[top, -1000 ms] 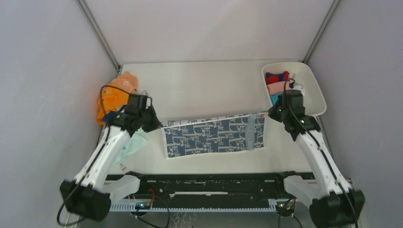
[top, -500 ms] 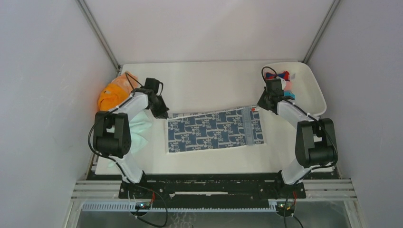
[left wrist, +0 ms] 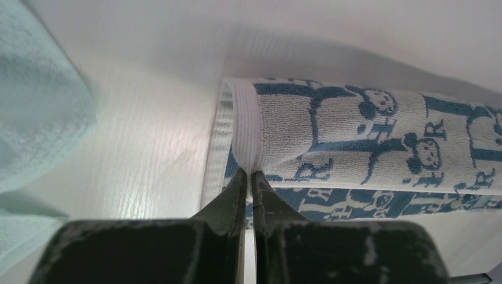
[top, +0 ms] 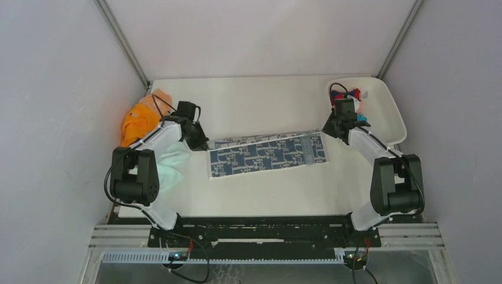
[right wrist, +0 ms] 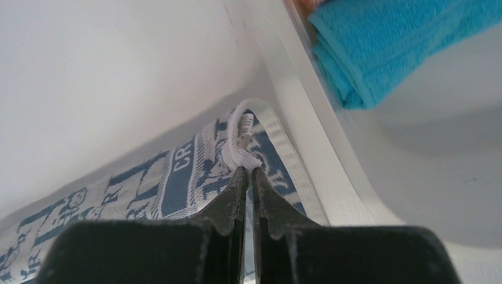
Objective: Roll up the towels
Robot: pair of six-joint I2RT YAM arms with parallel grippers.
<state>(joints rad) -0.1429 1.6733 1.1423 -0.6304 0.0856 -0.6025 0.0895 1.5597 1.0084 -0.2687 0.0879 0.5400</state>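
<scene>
Left gripper (left wrist: 248, 174): jaws all but closed, pinching the white hem at the left end of the printed towel (left wrist: 355, 136). The pinched layer is folded over, pale reverse side up, on top of the dark blue face.

Right gripper (right wrist: 247, 171): jaws fully closed on the towel's right corner. A small tuft of hem sticks up between my fingertips. That corner sits just beside the tray (right wrist: 308, 112) rim, and I can't tell if it touches.

Top view: the printed towel lies mid-table (top: 266, 106) as a narrow strip between my two grippers. It slants a bit, right end farther from my bases than the left. Both arms reach forward and inward, one at each end.

Other towels:
- mint towel (top: 171, 163): on the table just left of my left gripper, under that arm, apart from the printed one.
- orange towel (top: 137, 121): bunched at the far left edge.
- blue towel (right wrist: 391, 41): folded, inside the tray, close behind my right gripper.
- red-and-blue towel (top: 353, 93): also in the tray, at its far left corner.
</scene>
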